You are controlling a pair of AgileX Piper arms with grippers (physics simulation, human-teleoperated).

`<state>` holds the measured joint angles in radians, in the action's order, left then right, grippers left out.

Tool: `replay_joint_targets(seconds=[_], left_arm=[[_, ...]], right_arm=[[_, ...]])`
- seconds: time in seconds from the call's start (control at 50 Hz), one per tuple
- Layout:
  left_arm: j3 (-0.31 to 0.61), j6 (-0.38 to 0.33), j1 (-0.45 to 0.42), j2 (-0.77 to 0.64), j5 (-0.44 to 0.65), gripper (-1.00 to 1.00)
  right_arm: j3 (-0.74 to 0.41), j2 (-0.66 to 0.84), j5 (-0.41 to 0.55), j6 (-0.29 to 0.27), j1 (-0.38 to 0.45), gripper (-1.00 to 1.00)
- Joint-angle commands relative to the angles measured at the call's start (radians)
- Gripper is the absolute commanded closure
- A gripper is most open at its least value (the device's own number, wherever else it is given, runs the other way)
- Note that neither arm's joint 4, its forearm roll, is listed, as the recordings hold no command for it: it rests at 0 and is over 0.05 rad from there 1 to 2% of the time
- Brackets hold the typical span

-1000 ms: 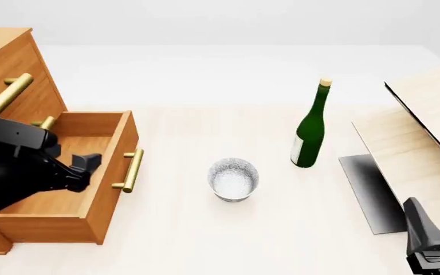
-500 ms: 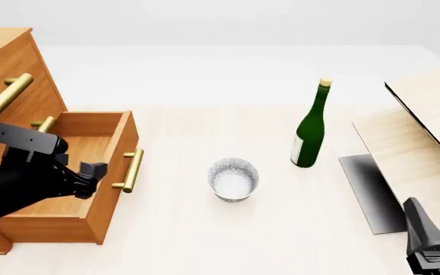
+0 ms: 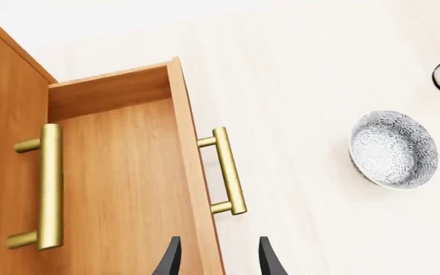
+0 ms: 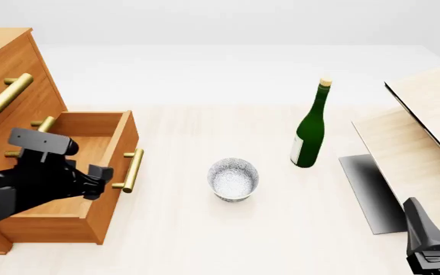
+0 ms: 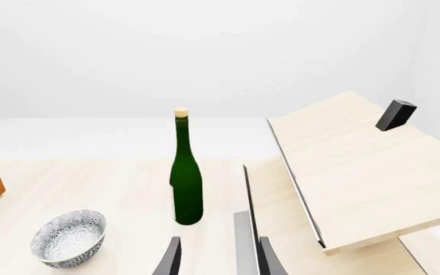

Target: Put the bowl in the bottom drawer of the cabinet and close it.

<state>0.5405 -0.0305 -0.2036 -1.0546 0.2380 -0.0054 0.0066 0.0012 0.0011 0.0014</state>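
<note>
Bowl sits apart from the open bottom drawer, nearer the left arm.

Taking the bowl (image 4: 233, 179) as landmark and reading the front view left to right: well to its left stands the cabinet (image 4: 6, 74), its bottom drawer (image 4: 90, 172) pulled out and open. The left gripper (image 4: 98, 175) hovers over that drawer's front wall, just behind the brass handle (image 4: 130, 170), fingers parted and holding nothing. The bowl itself rests upright on the table (image 4: 204, 240), round, deep, white with fine grey speckling, and looks empty. Just right of it and farther back stands the green bottle (image 4: 310, 129). Far right, low at the frame's corner, the right gripper (image 5: 213, 258) also stands released, much farther off; my judgement is that the left arm should reach rightward for the bowl.
</note>
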Motion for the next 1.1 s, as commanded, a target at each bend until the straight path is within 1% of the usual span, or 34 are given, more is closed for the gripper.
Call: replay_joint_targets(seconds=[0.02, 0.12, 0.38, 0.78, 1.1], left_arm=[[0.001, 0.032, -0.001, -0.022, -0.008, -1.00], [-0.003, 0.034, 0.009, -0.036, -0.020, -1.00], [-0.024, 0.055, 0.003, -0.066, -0.039, -1.00], [-0.044, 0.065, 0.000, -0.104, -0.066, -1.00], [-0.044, 0.084, 0.003, -0.146, -0.086, -1.00]], right_arm=[[0.000, 0.000, -0.001, 0.000, 0.000, -1.00], [0.001, 0.000, -0.001, 0.000, 0.000, -1.00], [0.001, 0.000, -0.001, 0.000, 0.000, -1.00], [0.000, 0.000, -0.001, 0.000, 0.000, -1.00], [0.000, 0.000, -0.001, 0.000, 0.000, -1.00]])
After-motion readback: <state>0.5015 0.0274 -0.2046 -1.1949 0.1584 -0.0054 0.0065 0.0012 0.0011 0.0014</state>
